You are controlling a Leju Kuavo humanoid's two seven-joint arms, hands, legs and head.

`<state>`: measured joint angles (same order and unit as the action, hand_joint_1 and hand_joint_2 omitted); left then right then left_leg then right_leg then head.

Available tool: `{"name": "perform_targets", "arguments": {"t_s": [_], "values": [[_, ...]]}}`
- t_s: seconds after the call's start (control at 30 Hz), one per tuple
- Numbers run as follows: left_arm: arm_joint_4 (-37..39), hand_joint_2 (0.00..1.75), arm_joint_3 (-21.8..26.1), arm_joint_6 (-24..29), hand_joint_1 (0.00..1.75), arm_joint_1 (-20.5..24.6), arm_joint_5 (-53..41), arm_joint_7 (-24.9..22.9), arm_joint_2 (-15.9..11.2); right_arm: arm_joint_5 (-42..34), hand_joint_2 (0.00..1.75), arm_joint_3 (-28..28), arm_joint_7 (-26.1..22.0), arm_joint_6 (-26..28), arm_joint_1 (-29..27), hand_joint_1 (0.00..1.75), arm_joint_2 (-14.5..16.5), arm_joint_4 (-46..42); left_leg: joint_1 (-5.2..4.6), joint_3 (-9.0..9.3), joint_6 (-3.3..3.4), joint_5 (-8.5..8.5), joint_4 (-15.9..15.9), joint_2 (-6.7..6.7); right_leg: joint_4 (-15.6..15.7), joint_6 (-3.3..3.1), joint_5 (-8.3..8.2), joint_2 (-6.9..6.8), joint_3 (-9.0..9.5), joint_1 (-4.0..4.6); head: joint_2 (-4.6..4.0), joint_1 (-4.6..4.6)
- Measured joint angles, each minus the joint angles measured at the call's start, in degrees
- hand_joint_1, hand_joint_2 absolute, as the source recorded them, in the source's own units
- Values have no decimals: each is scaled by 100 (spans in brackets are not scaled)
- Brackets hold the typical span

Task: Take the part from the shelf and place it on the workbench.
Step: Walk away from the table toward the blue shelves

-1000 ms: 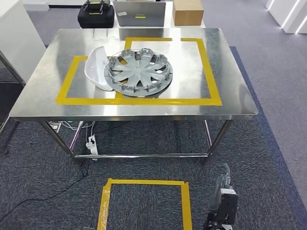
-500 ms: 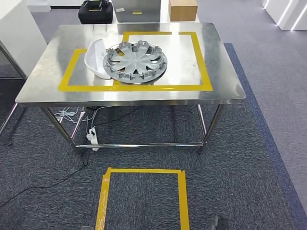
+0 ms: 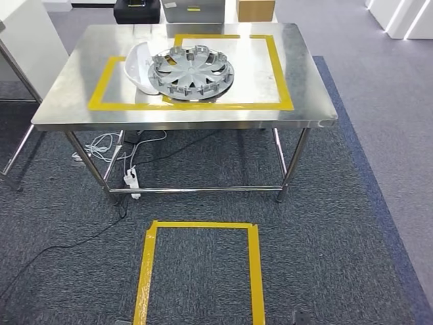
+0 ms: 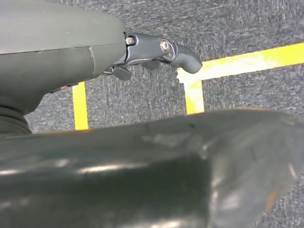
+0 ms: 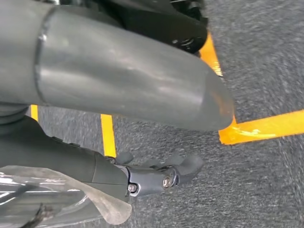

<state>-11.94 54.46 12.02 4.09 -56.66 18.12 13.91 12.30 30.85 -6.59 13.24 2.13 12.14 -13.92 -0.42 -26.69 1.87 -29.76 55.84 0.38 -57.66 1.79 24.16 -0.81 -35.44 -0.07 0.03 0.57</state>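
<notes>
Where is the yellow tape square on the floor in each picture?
Head view: the yellow tape square lies on the carpet, in front of the table.
Left wrist view: its tape shows past the left robot hand.
Right wrist view: its tape shows beyond the right robot hand.
Shared landmark: the grey carpet.

Nothing readable here tbh. The small yellow labels on the black case (image 3: 136,9) and the grey box (image 3: 193,10) are too tiny.
</notes>
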Motion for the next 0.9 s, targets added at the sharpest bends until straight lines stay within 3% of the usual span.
{"name": "perform_targets", "arguments": {"t_s": [0.03, 0.07, 0.13, 0.17, 0.2, 0.23, 0.27, 0.33, 0.37, 0.4, 0.47, 0.5, 0.57, 0.63, 0.67, 0.7, 0.73, 0.8, 0.87, 0.9], "values": [[1, 0, 5, -10, 0, 6, 15, 38, -5, 124, 0, -37, 33, 8, 0, 0, -5, 21, 10, -78, 49, 81, -19, 9, -115, 30, 180, 17, -68, -5, -1, 9], [1, 0, 11, -21, 0, 11, 31, 67, -9, 261, 0, -89, 76, 21, -2, 0, -14, 40, 21, -168, 83, 166, -31, 18, -342, 55, 465, 35, -153, -13, -1, 15], [1, 0, 26, -27, 0, 16, 42, 59, -14, 503, 0, -219, 150, 57, 1, 0, -28, 63, 17, -370, 110, 326, -23, 24, -1049, 105, 1055, 57, -320, -23, -1, 38], [1, 0, 31, -7, 0, 17, 39, 9, -12, 610, 0, -285, 162, 93, 2, 0, -40, 71, 16, -475, 105, 406, -15, 29, -1374, 124, 1174, 59, -344, -29, -1, 43], [1, 0, 37, 49, 0, 18, 23, -58, -5, 724, 0, -354, 153, 143, -1, 0, -53, 79, 15, -580, 96, 482, -5, 36, -1561, 140, 1144, 59, -300, -34, -1, 44], [1, 0, 39, 140, 0, 20, -9, -130, 4, 841, 0, -425, 119, 206, -6, 0, -66, 85, 17, -683, 82, 552, 10, 42, -1554, 151, 999, 59, -166, -42, -1, 46], [1, 0, 39, 259, 0, 20, -54, -195, 18, 954, 0, -502, 60, 266, -11, 0, -79, 90, 19, -778, 66, 616, 30, 45, -1334, 157, 820, 59, 71, -52, -1, 46], [1, 0, 37, 477, 0, 25, -154, -292, 49, 1118, 0, -653, -92, 347, -4, 0, -99, 96, 15, -937, 17, 729, 89, 46, -435, 142, 701, 62, 759, -63, -1, 51], [1, 0, 34, 548, 0, 27, -185, -316, 61, 1171, 0, -717, -166, 366, 3, 0, -105, 98, 9, -992, -11, 793, 114, 47, -24, 117, 745, 67, 1030, -60, -1, 50], [1, 0, 33, 592, 0, 28, -199, -308, 69, 1218, 0, -773, -227, 381, 4, 0, -106, 105, 5, -1027, -38, 855, 126, 48, 253, 90, 808, 73, 1186, -54, -1, 55], [1, 0, 34, 645, 0, 24, -183, -213, 79, 1328, 0, -872, -263, 409, -11, 0, -105, 131, 12, -1068, -94, 970, 115, 47, 361, 16, 798, 74, 1160, -45, -1, 58], [1, 0, 36, 664, 0, 20, -173, -158, 81, 1388, 0, -921, -218, 425, -18, 0, -106, 149, 21, -1098, -128, 925, 138, 39, 357, -29, 747, 65, 1099, -49, -1, 61], [1, 0, 36, 685, 0, 14, -168, -101, 81, 1493, 0, -1009, -43, 439, -20, 0, -106, 176, 38, -1209, -199, 522, 473, 19, 353, -139, 629, 36, 969, -65, -1, 36], [1, 0, 37, 640, 0, 13, -163, -88, 72, 1576, 0, -1094, 88, 417, -19, 0, -104, 187, 53, -1352, -255, -52, 1214, 12, 327, -193, 536, 19, 834, -58, -1, 10], [1, 0, 38, 600, 0, 12, -156, -79, 64, 1614, 0, -1135, 111, 397, -19, 0, -102, 190, 58, -1393, -273, -196, 1569, 11, 310, -197, 493, 12, 770, -56, -1, 8], [1, 0, 41, 560, 0, 9, -146, -66, 55, 1649, 0, -1175, 115, 374, -17, 0, -101, 192, 62, -1374, -282, -205, 1779, 12, 291, -196, 448, -3, 708, -55, -1, 7], [1, 0, 45, 533, 0, 6, -136, -54, 45, 1678, 0, -1211, 110, 355, -17, 0, -98, 192, 65, -1265, -284, -112, 1770, 14, 270, -192, 404, -24, 649, -55, -1, 6], [1, 0, 61, 522, 0, 2, -107, -39, 32, 1749, 0, -1283, 94, 313, -20, 0, -90, 193, 69, -775, -266, 158, 1105, 71, 233, -176, 348, -82, 556, -53, -1, 5], [1, 0, 76, 537, 0, 13, -92, -47, 29, 1854, 0, -1369, 94, 280, -20, 0, -85, 201, 31, -308, -211, 206, 324, 203, 210, -138, 316, -159, 509, -34, -1, 9], [1, 0, 79, 545, 0, 17, -99, -57, 31, 1904, 0, -1412, 102, 271, -15, 0, -85, 205, 11, -210, -180, 176, 120, 240, 201, -115, 301, -205, 493, -22, -1, 10]]}}
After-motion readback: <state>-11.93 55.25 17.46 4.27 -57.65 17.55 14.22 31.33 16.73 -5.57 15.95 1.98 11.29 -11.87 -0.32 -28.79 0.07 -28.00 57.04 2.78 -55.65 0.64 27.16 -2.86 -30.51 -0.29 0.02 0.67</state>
